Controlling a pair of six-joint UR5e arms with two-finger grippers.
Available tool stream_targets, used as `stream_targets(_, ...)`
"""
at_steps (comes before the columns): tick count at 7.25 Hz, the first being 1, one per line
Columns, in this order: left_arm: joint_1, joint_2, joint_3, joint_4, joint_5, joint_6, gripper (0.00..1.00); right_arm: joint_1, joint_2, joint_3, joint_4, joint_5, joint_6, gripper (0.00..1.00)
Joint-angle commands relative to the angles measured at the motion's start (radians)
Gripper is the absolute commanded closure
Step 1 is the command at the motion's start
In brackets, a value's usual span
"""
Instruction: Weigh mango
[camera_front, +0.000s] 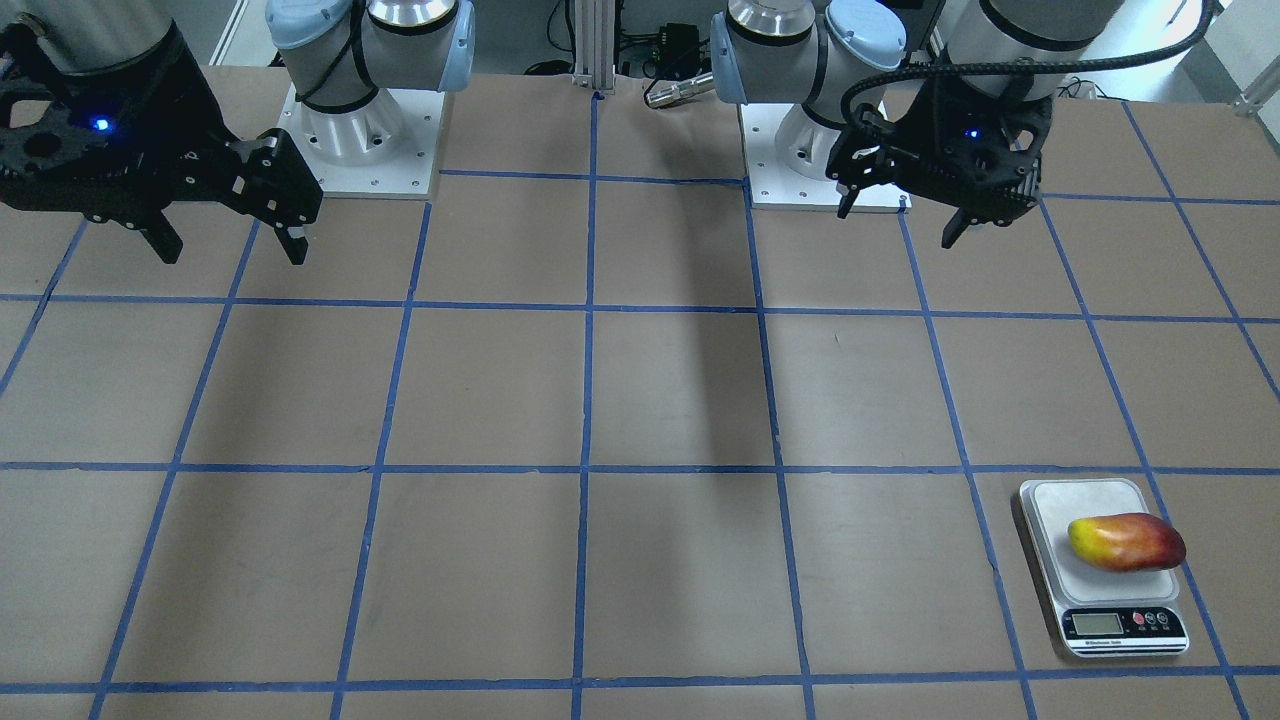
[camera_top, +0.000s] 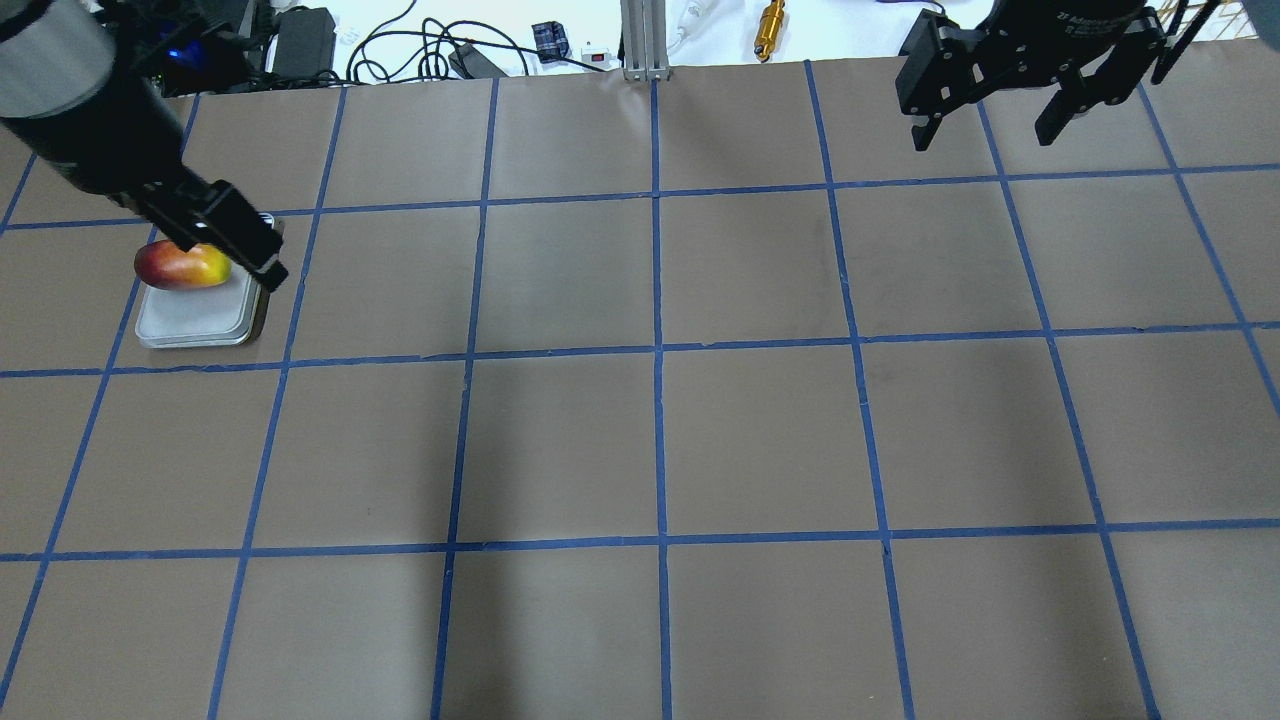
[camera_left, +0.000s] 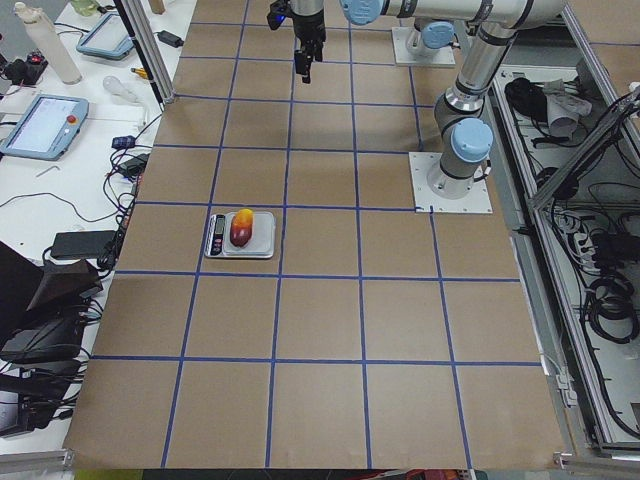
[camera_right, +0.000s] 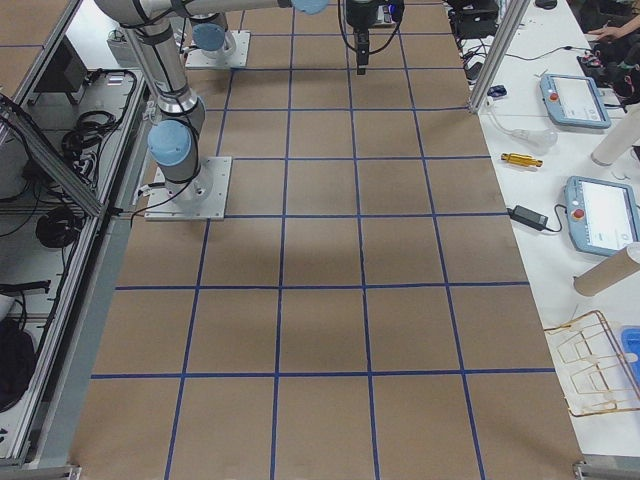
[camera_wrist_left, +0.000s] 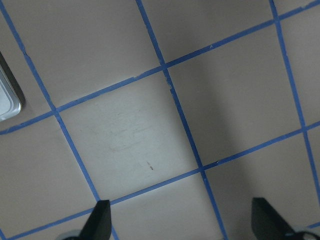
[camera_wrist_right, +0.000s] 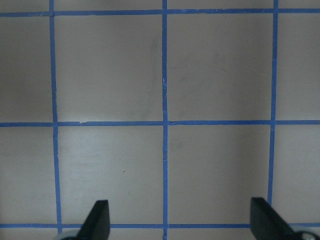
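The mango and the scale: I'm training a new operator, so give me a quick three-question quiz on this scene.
1. True or false: the mango lies on the platform of the scale.
2. Pick one. The left gripper is: A) shut on the mango; B) open, empty and well apart from the mango; C) pressing on the scale's display.
3. Fill in the blank: the mango's ______ end points toward the middle of the table, and its red-orange end points toward the table's edge.

Key: 1 true; 2 B; 3 yellow.
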Motion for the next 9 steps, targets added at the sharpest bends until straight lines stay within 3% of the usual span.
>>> stream_targets(1,-0.079,-0.005,0.001,0.066,-0.006,-0.259,0.0,0.0,0.0,0.0,0.0,0.0,0.0,0.0)
stream_targets(2,-0.079,-0.005,0.007,0.147,-0.004,-0.262,0.0,0.0,0.0,0.0,0.0,0.0,0.0,0.0)
stream_targets(9,-0.081,-0.005,0.011,0.15,-0.001,-0.318,0.0,-0.001,0.0,0.0,0.0,-0.002,0.0,0.0)
